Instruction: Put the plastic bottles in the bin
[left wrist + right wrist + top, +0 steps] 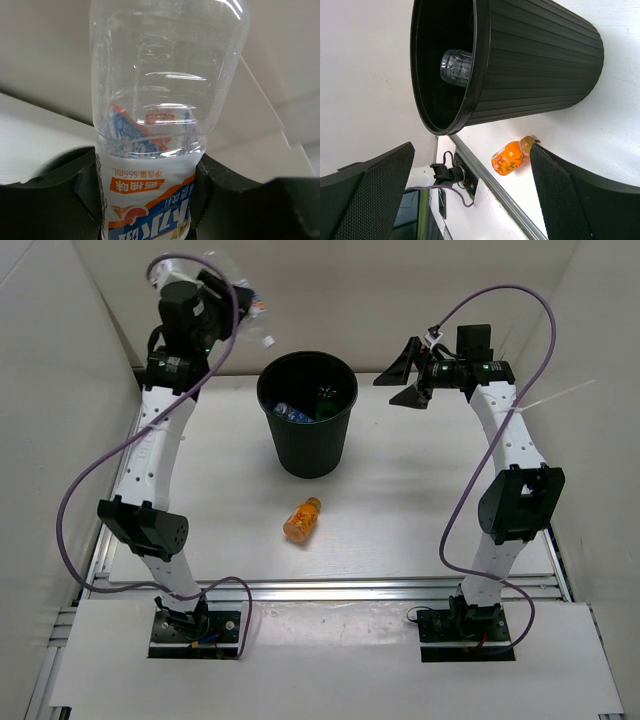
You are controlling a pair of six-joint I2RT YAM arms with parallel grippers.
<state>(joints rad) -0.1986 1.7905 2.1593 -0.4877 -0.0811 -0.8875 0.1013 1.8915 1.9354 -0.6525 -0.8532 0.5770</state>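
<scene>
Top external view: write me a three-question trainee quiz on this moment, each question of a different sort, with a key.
1. True or false: the right gripper is open and holds nothing.
2. Which bottle lies on the table outside the bin? A green, B orange, C blue-labelled.
3. Fill in the word: the left gripper holds the clear bottle raised in the air on the robot's ____ side of the bin.

Key
1. True.
2. B, the orange bottle.
3. left.
</scene>
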